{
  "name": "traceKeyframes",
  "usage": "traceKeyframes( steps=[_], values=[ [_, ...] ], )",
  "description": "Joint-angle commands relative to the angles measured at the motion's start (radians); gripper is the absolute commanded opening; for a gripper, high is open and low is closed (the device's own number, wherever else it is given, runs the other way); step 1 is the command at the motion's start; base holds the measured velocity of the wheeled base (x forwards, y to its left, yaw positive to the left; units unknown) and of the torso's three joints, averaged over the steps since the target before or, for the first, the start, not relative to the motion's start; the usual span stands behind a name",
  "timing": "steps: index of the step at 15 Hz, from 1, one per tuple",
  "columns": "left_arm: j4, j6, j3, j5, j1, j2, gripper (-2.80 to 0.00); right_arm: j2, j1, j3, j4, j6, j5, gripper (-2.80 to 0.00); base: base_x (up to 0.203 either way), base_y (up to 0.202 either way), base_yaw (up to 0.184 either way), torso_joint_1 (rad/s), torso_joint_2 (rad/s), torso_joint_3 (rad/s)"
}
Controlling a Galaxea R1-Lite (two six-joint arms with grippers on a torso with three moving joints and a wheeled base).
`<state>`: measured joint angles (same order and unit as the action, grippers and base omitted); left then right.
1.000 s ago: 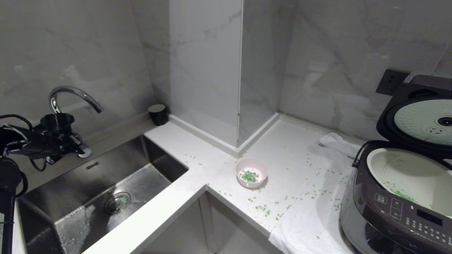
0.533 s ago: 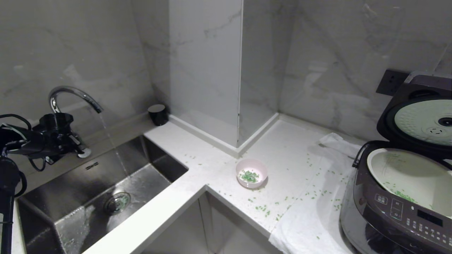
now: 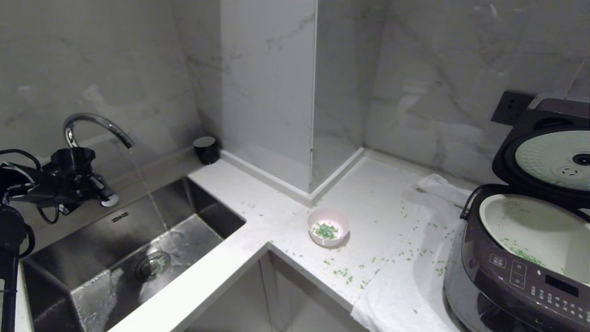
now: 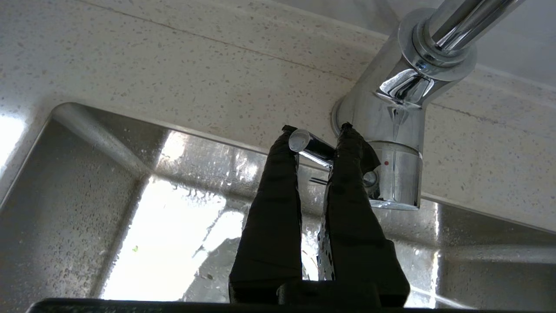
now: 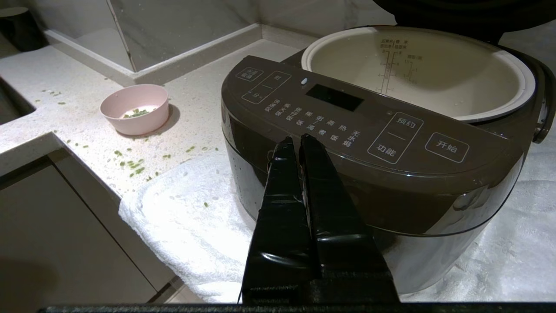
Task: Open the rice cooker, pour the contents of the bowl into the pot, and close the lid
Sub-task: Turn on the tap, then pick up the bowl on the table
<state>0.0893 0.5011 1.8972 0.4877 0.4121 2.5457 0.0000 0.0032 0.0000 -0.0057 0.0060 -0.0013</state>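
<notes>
The left claw is clamped on the thin shiny lever of the silver tap, up at the back of the steel sink. A thin stream of water runs from the spout into the sink. The right claw is pinched shut on nothing and hangs low in front of the big dark brown rice cooker.

The cooker stands at the right end of the white bench on a white towel. Its dark hinged lid stands up open, and the round white pot inside shows a few green bits. The small pale pink bowl sits on the bench between the sink and the cooker, well apart from both claws. Some chopped green bits lie in it. More green bits are scattered over the bench and the towel.

What could go wrong? The tap could be left running, and water might splash out if the lever gets pushed too far. The bowl is small and light, so a rough grab could tip it and spill more. The wet claw might slip on its smooth rim. The lid is not shut yet, and that job may get forgotten.
</notes>
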Motion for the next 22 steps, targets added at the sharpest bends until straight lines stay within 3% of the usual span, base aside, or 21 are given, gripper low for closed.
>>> traceKeyframes(
  steps=[1, 8, 11, 13, 15, 17, 20, 22],
  values=[
    [0.001, 0.004, 0.0, 0.002, -0.004, -0.009, 0.0, 0.0, 0.0, 0.002, 0.0, 0.0, 0.0, -2.8, 0.0, 0.0, 0.0, 0.0, 0.0, 0.0],
    [-0.001, 0.015, -0.03, 0.001, -0.008, -0.05, 0.0, 0.0, 0.0, 0.002, 0.0, 0.0, 0.0, -2.8, 0.0, 0.0, 0.0, 0.0, 0.0, 0.0],
    [-0.025, 0.043, -0.172, -0.037, -0.032, -0.164, 0.0, 0.0, 0.0, 0.002, 0.0, 0.0, 0.0, -2.8, 0.0, 0.0, 0.0, 0.0, 0.0, 0.0],
    [-0.025, 0.041, -0.358, -0.113, -0.044, -0.262, 0.0, 0.0, 0.001, 0.002, 0.0, 0.0, 0.0, -2.8, 0.0, 0.0, 0.0, 0.0, 0.0, 0.0],
    [-0.021, 0.021, -0.529, -0.242, -0.057, -0.384, 0.0, 0.0, 0.0, 0.002, 0.0, 0.0, 0.0, -2.8, 0.0, 0.0, 0.0, 0.0, 0.0, 0.0],
    [-0.019, -0.023, -0.666, -0.307, -0.097, -0.473, 0.0, 0.0, 0.001, 0.002, 0.0, 0.0, 0.0, -2.8, 0.0, 0.0, 0.0, 0.0, 0.0, 0.0],
    [-0.017, -0.144, -0.818, -0.431, -0.203, -0.616, 0.0, 0.0, 0.001, 0.002, 0.0, 0.0, 0.0, -2.8, 0.0, 0.0, 0.0, 0.0, 0.0, 0.0],
    [-0.018, -0.175, -0.878, -0.503, -0.31, -0.693, 0.0, 0.0, 0.0, 0.002, 0.0, 0.0, 0.0, -2.8, 0.0, 0.0, 0.0, 0.0, 0.0, 0.0]
  ],
)
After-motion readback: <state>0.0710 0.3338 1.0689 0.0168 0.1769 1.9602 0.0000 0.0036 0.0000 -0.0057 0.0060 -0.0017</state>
